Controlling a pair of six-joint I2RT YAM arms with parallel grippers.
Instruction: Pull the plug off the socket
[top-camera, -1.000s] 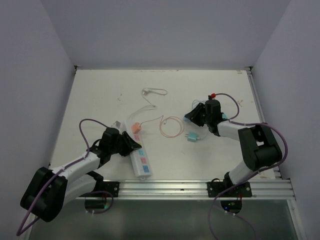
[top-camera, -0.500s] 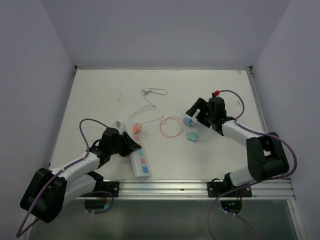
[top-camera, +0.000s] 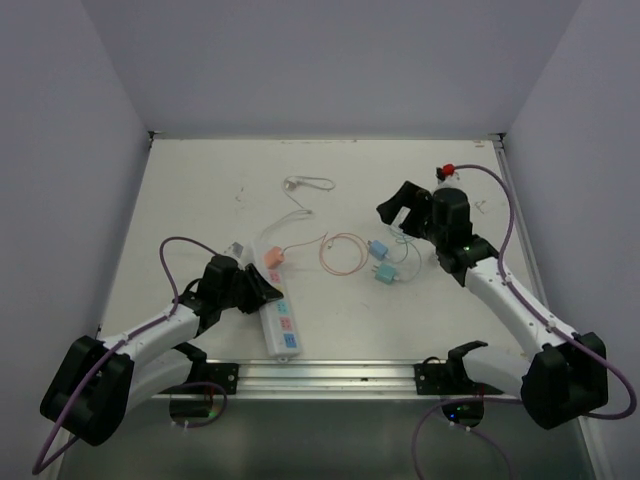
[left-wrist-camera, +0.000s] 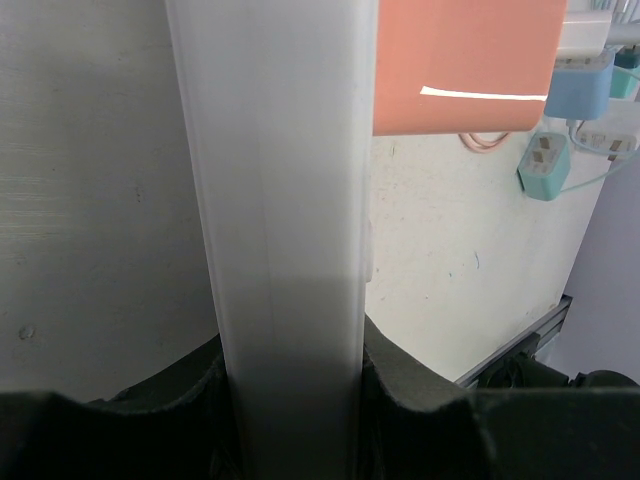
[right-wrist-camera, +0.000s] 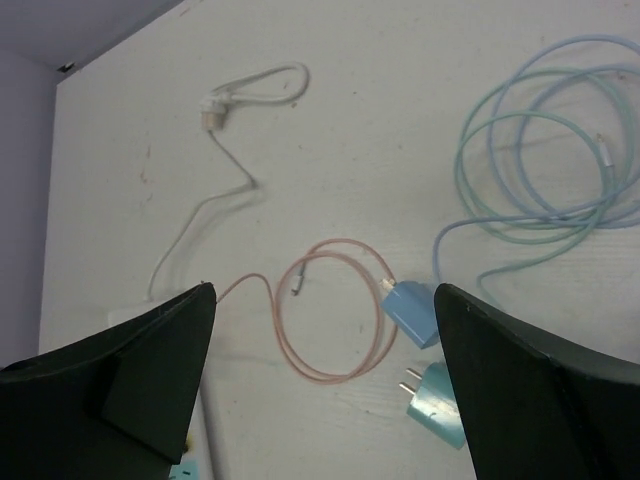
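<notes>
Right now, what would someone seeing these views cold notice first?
The left gripper is clamped across the white power strip near the front edge of the table, and a salmon plug sits in the strip's far end. The right gripper hangs wide open and holds nothing. A blue plug and a teal plug lie loose mid-table just in front of it.

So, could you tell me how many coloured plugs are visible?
4: a salmon-pink plug on the long white power strip, plus a light-blue plug and a teal plug lying loose mid-table, and another teal one farther right.
</notes>
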